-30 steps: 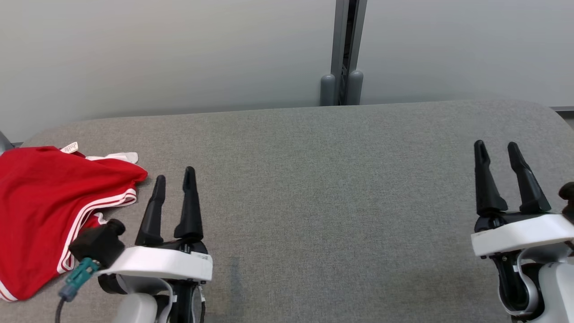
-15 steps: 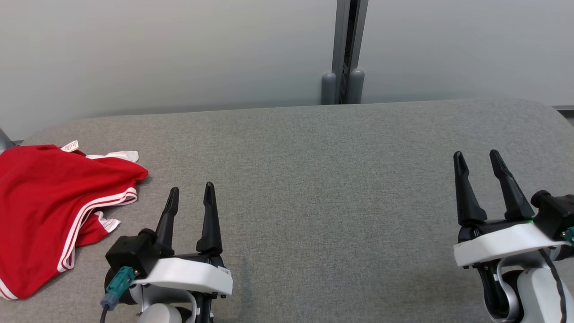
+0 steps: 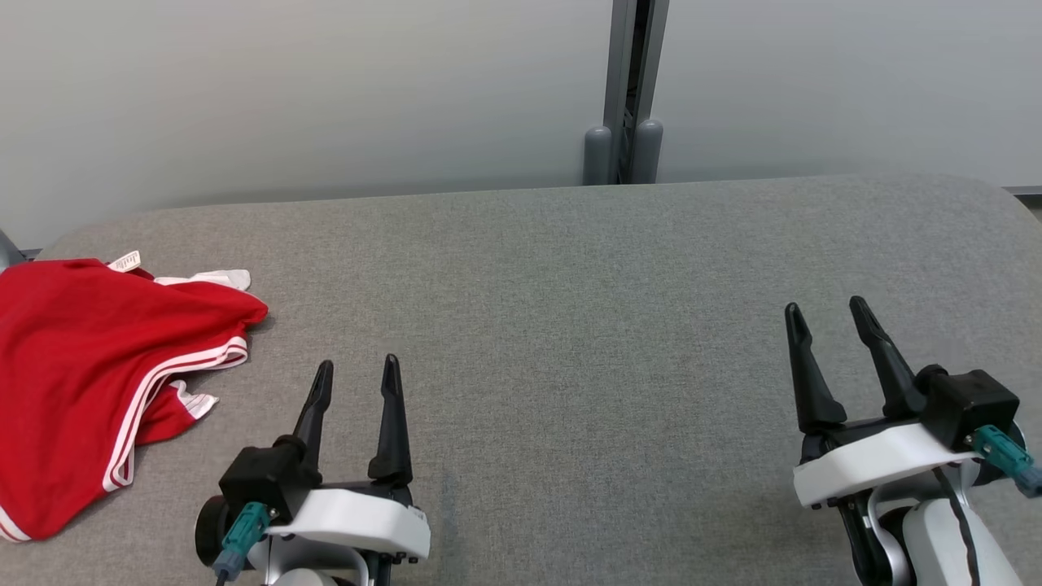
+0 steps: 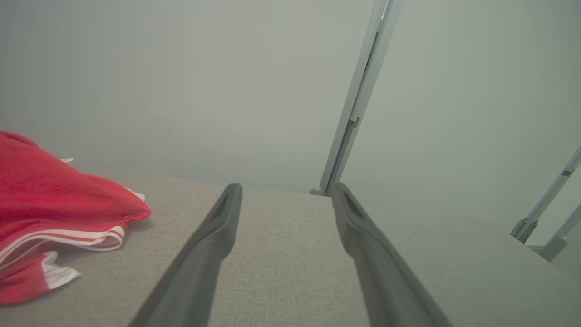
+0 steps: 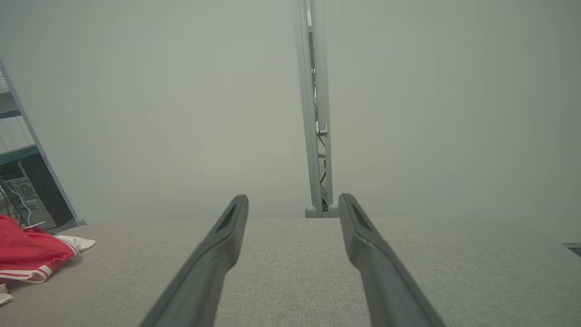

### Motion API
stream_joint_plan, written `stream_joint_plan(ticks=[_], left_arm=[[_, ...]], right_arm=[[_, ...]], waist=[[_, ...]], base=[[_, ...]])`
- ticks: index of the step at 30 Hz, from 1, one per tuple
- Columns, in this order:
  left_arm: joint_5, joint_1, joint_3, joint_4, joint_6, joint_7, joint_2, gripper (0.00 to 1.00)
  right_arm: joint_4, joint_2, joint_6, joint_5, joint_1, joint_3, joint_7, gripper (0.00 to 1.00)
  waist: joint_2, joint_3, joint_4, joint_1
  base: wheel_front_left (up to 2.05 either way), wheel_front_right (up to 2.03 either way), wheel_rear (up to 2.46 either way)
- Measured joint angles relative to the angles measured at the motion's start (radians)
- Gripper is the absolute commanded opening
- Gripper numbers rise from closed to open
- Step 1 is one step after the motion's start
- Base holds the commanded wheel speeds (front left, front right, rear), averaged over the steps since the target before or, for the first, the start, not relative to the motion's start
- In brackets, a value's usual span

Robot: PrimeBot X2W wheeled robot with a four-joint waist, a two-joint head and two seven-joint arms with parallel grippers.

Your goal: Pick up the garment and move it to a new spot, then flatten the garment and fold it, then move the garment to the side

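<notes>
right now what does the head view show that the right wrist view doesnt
Head view, not right wrist: the left gripper, open, and most of the red garment. Right wrist, not head: shelving with equipment at its far left. Both: the right gripper, open, the garment's striped edge, the grey table and the grey post.

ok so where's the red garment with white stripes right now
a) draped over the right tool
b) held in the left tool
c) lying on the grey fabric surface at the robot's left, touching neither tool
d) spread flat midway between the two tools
c: the red garment with white stripes lies bunched on the grey fabric surface at its left end, apart from the open left tool and the open right tool.
</notes>
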Motion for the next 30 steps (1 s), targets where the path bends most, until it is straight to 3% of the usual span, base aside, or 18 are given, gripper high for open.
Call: stream_joint_plan(ticks=[19,30], left_arm=[[0.108,0.01,-0.004,-0.017,0.011,-0.022,0.001,1.0],[0.112,0.03,-0.008,-0.025,0.019,-0.032,0.001,1.0]], right_arm=[[0.03,0.004,0.0,-0.079,-0.001,0.026,-0.045,1.0],[0.055,0.011,0.0,-0.092,0.0,0.041,-0.067,1.0]], waist=[[0.0,0.009,-0.005,-0.0001],[0.0,0.003,-0.005,0.0]], base=[[0.0,0.0,0.0],[0.0,0.0,0.0]])
